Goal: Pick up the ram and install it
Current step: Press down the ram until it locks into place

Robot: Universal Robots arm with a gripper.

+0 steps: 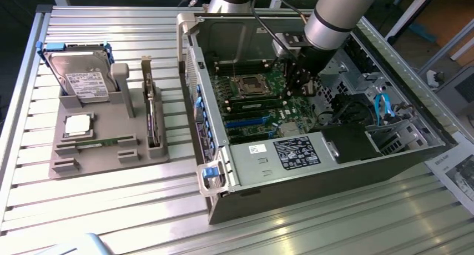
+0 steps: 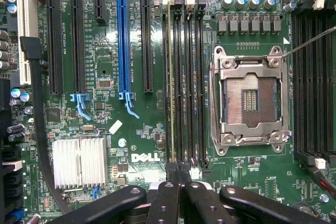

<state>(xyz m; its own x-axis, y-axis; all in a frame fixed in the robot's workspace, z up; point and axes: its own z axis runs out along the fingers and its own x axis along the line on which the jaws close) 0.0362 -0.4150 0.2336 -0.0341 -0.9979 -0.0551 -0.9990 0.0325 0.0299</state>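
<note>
Install step under way, by the look of it, inside the open computer case point(image 1: 311, 171). Arm lowered through the case's open side, pincer point(image 1: 300, 80) down close over the motherboard point(image 1: 259, 108) beside the empty processor socket point(image 1: 248, 84).

From the wrist: the ram point(image 2: 170, 77) seen edge-on as a thin line along one of the black memory slots, between the blue expansion slot point(image 2: 123, 40) and the socket point(image 2: 251, 100). Pincer point(image 2: 178, 174) drawn together at the near end of that stick. Not pinching the stick, at most bearing on it. Fully seated or just resting in the slot: unclear.

Pick-up judged done, seating judged in hand. Called for here: the stick kept square and upright over its own slot, not the neighbour's; pressure straight down and even along its length; end latches free to close. Likely hazards: a tilt, or a slide against the adjacent slots.

Out on the bench point(image 1: 111, 210), well apart from the case toward the exterior view's left, a grey holder tray point(image 1: 111, 155) with a second green stick point(image 1: 100, 141) standing on its long edge, a square silver processor chip point(image 1: 77, 125), a hard drive point(image 1: 85, 77) propped upright and a dark card point(image 1: 152, 119) on edge.

Bench of ribbed, pale metal slats, bright with glare. Beyond it, at the exterior view's right, metal frame legs, a patch of floor and a printed sheet point(image 1: 459, 174).
</note>
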